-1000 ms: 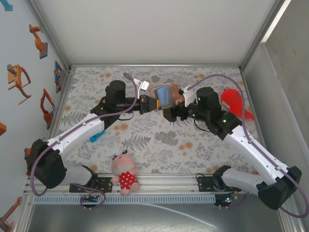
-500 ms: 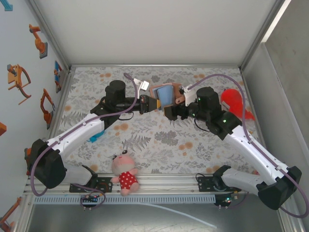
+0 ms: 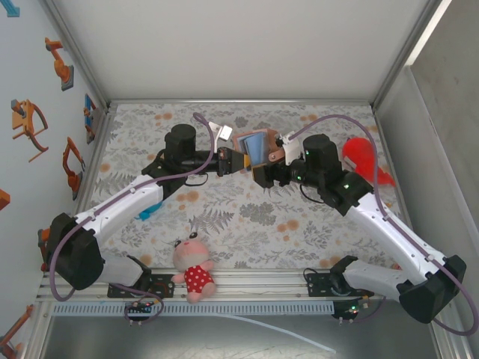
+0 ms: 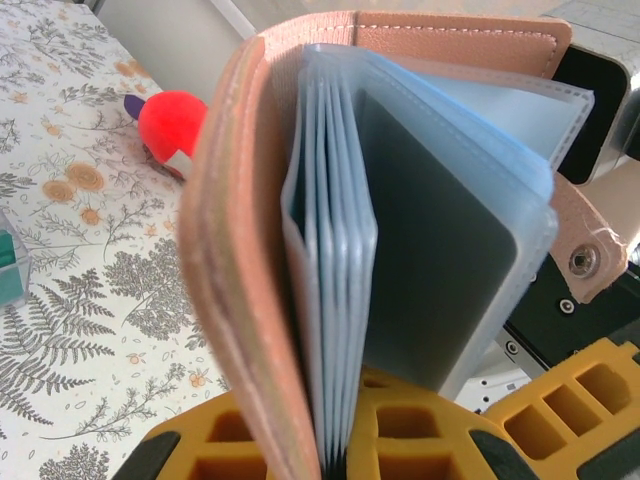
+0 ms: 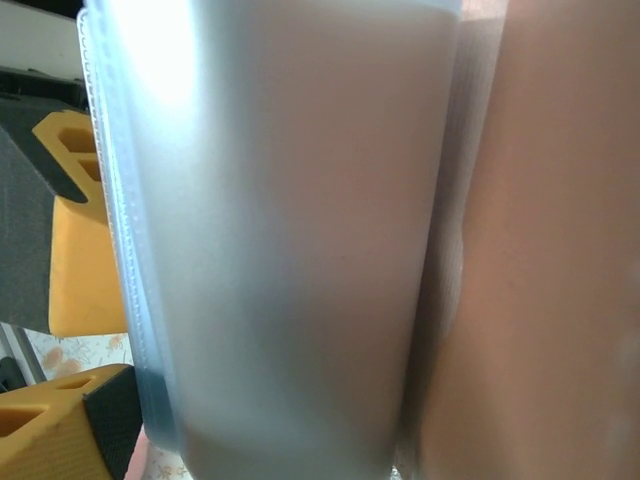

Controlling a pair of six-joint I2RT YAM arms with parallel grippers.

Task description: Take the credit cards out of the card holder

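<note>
While the left gripper (image 3: 236, 160) is pinching the card holder (image 3: 254, 146) by its folded edge, the holder is standing open like a book above the flowered table (image 3: 247, 217), with its clear blue-grey sleeves (image 4: 340, 230) fanning out. Just beside it, the right gripper (image 3: 263, 173) is sitting close against the sleeves; its jaws are spread wide. A red object (image 3: 362, 157) is lying at the far right.

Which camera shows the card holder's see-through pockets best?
The left wrist view: the card holder stands open with its plastic pockets fanned out. The top external view shows it small and far away. The right wrist view is too close: a blurry pocket beside the pink cover.
</note>
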